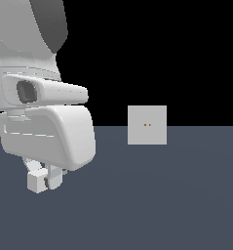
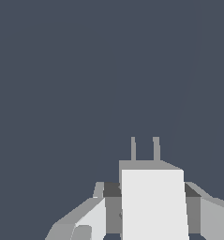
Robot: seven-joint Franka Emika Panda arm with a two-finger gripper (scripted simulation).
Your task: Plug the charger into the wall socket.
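Clearly the gripper is clamped on the charger: in the wrist view the off-white block sits between the two fingers, which press its flanks, and its two grey prongs stick out beyond the fingertips, side by side. In the exterior view the charger hangs just under the bulky hand, low over the dark floor.

The wall socket stands upright well apart from the gripper, off toward the exterior view's right and apparently farther back, its two small orange-brown holes at the panel's centre. It does not show in the wrist view, where only bare floor lies ahead of the prongs.

That is the relation the coming move turns on: judging by this, the charger's long axis does not yet point at the panel, so the hand must swing the prongs round toward the holes and then travel along that axis.
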